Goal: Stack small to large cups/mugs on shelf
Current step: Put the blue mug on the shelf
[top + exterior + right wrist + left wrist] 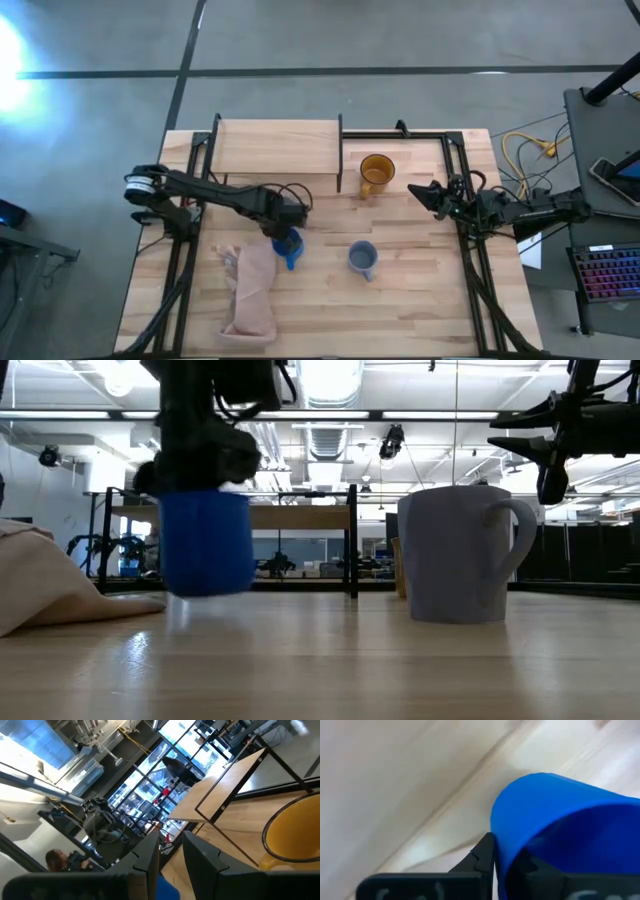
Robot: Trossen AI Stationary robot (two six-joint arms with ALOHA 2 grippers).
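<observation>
The small bright blue mug is in my left gripper left of the table's middle; it also shows in the low view. The grey-blue mug stands upright on the table to its right, handle toward the near edge. The amber-yellow mug stands upright right of the shelf, a pale board on a black frame at the far edge. My right gripper is open and empty, hovering right of the amber mug. My left gripper holds the blue mug by its rim wall, one finger outside and one inside the cup. The fingers come from above, slanting from the table's left. The mug stays upright and seems a little clear of the tabletop.
A crumpled beige cloth lies at the near left, just beside the blue mug. Black frame rails run along both sides of the table. Bare planks lie between the mugs and the shelf.
</observation>
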